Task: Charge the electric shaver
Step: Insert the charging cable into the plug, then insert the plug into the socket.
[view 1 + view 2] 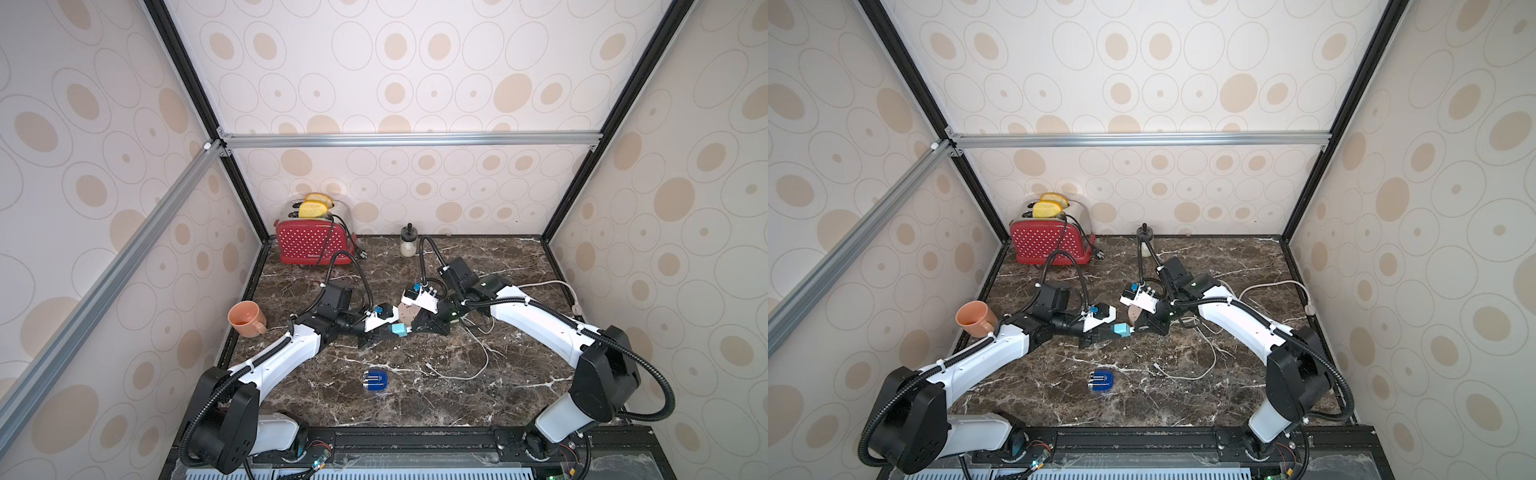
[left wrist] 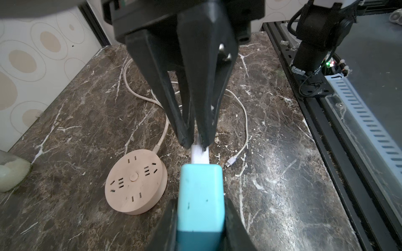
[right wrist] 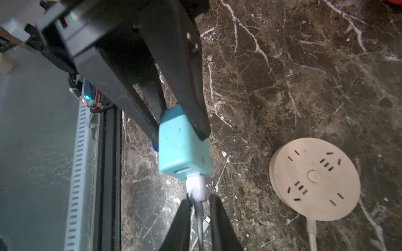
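no legible text or labels

Beige oval-patterned walls, aluminium frame rails, dark marble tabletop.

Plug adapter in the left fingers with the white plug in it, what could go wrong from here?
The white plug may be only partway into the plug adapter and could slip out. The loose cable loops on the table; it could snag, or its free end drag away from the shaver.
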`<move>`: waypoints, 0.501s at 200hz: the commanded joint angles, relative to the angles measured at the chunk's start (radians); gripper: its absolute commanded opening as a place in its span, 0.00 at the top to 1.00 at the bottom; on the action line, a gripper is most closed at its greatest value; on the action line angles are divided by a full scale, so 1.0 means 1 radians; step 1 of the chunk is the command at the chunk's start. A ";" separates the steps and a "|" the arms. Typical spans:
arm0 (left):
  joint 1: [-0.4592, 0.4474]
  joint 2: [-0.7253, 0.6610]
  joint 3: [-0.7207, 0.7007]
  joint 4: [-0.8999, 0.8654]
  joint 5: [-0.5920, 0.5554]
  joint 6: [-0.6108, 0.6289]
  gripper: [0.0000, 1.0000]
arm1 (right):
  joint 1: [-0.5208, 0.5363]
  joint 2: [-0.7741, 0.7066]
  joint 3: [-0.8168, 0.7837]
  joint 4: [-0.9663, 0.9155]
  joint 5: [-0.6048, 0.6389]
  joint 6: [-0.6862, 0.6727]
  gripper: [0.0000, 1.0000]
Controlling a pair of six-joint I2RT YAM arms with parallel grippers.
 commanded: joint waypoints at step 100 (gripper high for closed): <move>0.006 -0.041 0.017 0.115 -0.129 -0.034 1.00 | 0.046 -0.321 -0.375 0.558 0.062 0.934 0.21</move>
